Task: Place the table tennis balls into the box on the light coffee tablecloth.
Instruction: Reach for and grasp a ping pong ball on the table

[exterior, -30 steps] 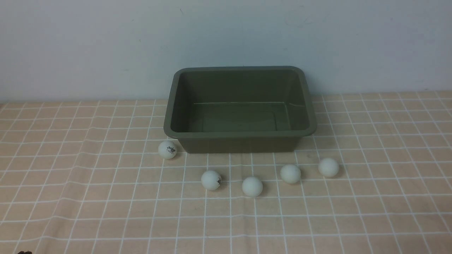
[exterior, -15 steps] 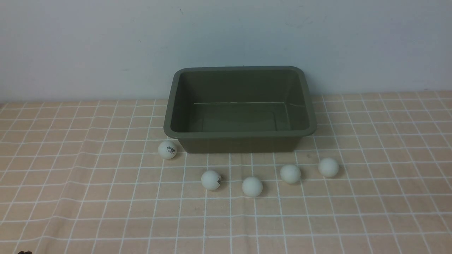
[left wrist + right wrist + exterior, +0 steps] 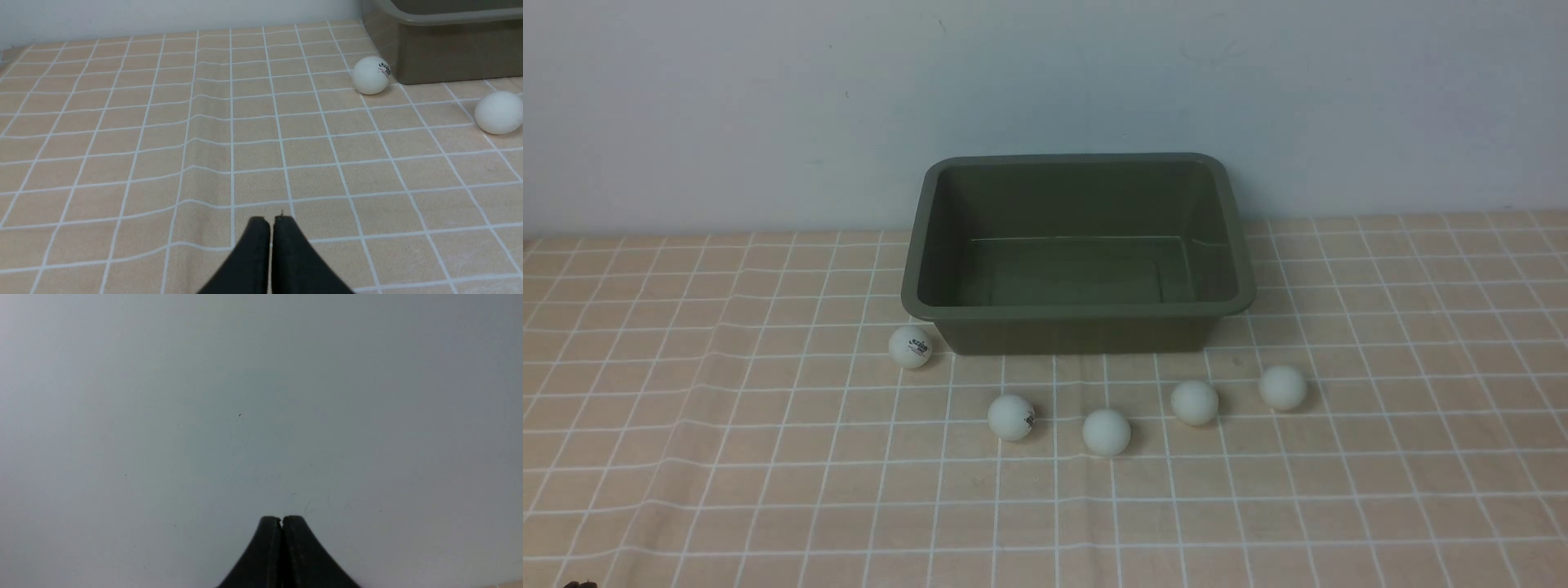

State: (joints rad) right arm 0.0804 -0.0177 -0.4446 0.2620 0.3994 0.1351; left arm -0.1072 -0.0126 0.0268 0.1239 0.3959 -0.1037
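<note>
The olive-green box (image 3: 915,269) stands empty at the back middle of the light coffee tablecloth (image 3: 727,457). Several white table tennis balls lie in front of it: one with a logo (image 3: 910,346) by its front left corner, then a loose row (image 3: 1011,417), (image 3: 1106,431), (image 3: 1194,402), (image 3: 1282,387). Only the tip of my left arm shows in the front view, at the bottom left corner. My left gripper (image 3: 271,220) is shut and empty, low over the cloth, well short of the logo ball (image 3: 370,75) and a second ball (image 3: 498,112). My right gripper (image 3: 282,518) is shut, empty, and faces the bare wall.
A pale grey wall (image 3: 768,106) rises right behind the box. The cloth is slightly wrinkled on the left (image 3: 192,143). The box's corner (image 3: 441,53) shows in the left wrist view.
</note>
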